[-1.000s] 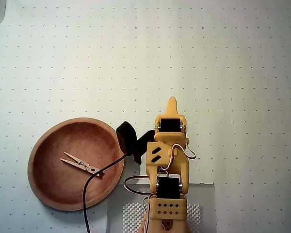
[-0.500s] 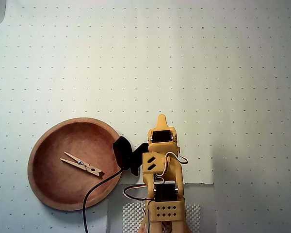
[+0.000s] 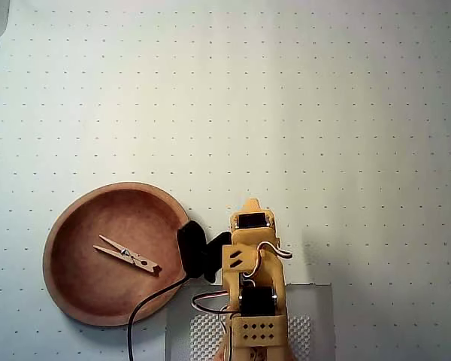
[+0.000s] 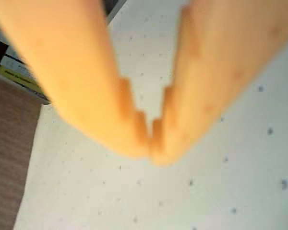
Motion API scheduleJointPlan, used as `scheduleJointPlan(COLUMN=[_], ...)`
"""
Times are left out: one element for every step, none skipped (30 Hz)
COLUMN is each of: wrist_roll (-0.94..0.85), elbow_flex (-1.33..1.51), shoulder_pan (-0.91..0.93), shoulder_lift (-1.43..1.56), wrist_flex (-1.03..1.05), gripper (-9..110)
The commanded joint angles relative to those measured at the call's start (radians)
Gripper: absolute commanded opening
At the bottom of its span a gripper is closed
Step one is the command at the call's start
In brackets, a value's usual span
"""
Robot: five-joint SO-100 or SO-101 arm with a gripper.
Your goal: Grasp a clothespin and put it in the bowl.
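- Overhead view: the small pale wooden spring clothespin (image 3: pixel 126 255) lies on its side on the floor of the round reddish-brown wooden bowl (image 3: pixel 64 226), slanting from upper left to lower right, clear of the rim. Nothing else is in the bowl.
- The bowl sits on the white dotted mat (image 3: pixel 286 98) at the lower left of this view, just beside the arm's base, so the clothespin's resting place reads as the task's goal already met.
- The yellow two-finger gripper (image 3: pixel 251 204) is folded in close to the base, right of the bowl and apart from it, pointing toward the top of the picture; this looks like a rest pose, not a reach.
- Wrist view: the blurred orange fingertips (image 4: pixel 134 129) meet at the tips with nothing between them, the gripper (image 4: pixel 151 129) closed and empty, with only bare mat beneath.
- A black cable (image 3: pixel 146 297) runs from the wrist across the bowl's lower right rim; it does not reach the clothespin.
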Motion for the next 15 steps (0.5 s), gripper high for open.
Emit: scheduleJointPlan(wrist_roll=[0.015, 0.015, 0.015, 0.015, 0.015, 0.015, 0.015, 0.015, 0.015, 0.015, 0.015, 0.014, 0.014, 0.014, 0.014], elbow_flex=[-0.023, -0.023, -0.023, -0.023, -0.023, -0.023, -0.023, -0.023, -0.023, -0.023, -0.023, -0.023, -0.023, -0.023, -0.023], shoulder_pan=[0.029, 0.029, 0.029, 0.029, 0.029, 0.029, 0.029, 0.029, 0.029, 0.029, 0.029, 0.029, 0.029, 0.029, 0.029], shoulder_lift=[0.014, 0.014, 0.014, 0.014, 0.014, 0.014, 0.015, 0.015, 0.015, 0.015, 0.015, 0.015, 0.015, 0.015, 0.015], wrist_flex=[0.025, 0.026, 0.034, 0.043, 0.055, 0.057, 0.060, 0.060, 0.060, 0.060, 0.060, 0.060, 0.060, 0.060, 0.060], gripper=[-3, -3, -3, -3, -3, -3, -3, -3, -3, -3, -3, -3, -3, -3, -3])
